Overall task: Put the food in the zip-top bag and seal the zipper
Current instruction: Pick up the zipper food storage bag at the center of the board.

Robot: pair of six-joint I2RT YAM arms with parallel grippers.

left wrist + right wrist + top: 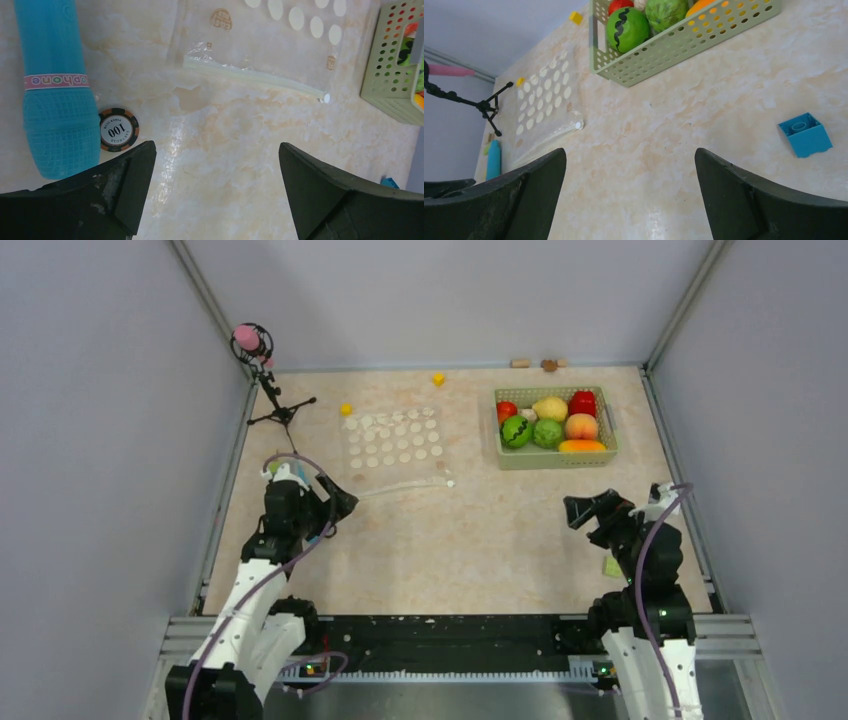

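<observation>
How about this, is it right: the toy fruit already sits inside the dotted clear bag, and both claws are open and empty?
Not quite. The top view shows the toy fruit in the green basket; the dotted clear bag lies flat apart from it, holding nothing. The left claw and right claw are indeed open and empty.

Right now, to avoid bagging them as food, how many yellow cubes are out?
2. One yellow cube near the back wall; the other beside the zip-top bag, on its left. The basket could hide more.

Bright even overhead light, soft shadows, glare on table (175, 135) (wrist views), blurred close claws
</observation>
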